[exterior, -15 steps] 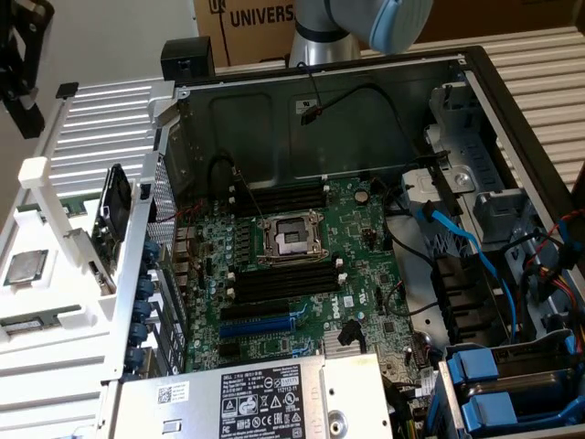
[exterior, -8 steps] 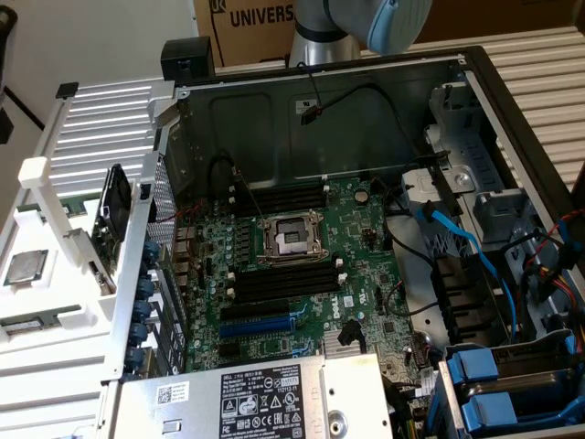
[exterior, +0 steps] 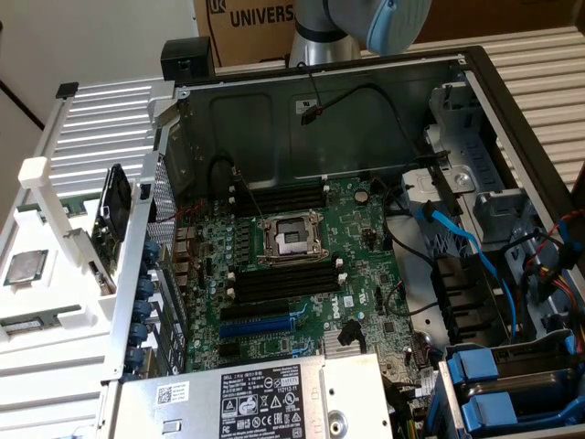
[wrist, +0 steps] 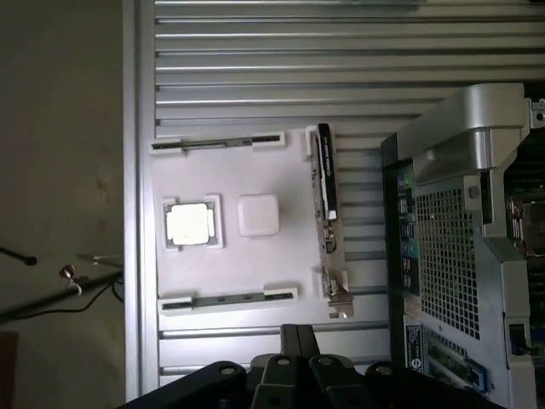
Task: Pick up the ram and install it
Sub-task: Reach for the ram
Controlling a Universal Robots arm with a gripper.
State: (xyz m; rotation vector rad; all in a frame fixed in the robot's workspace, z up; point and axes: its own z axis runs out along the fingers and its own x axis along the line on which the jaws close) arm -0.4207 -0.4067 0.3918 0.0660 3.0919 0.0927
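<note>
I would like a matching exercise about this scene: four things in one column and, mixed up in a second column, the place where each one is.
Things:
1. ram stick
2. silver chip
3. blue cable
4. cardboard box

Places:
A. behind the computer case, as the exterior view sees it
B. inside the computer case
C. in a square holder on the white tray
D. lying along one edge of the white tray

Pairs: 1-D, 2-C, 3-B, 4-A
</note>
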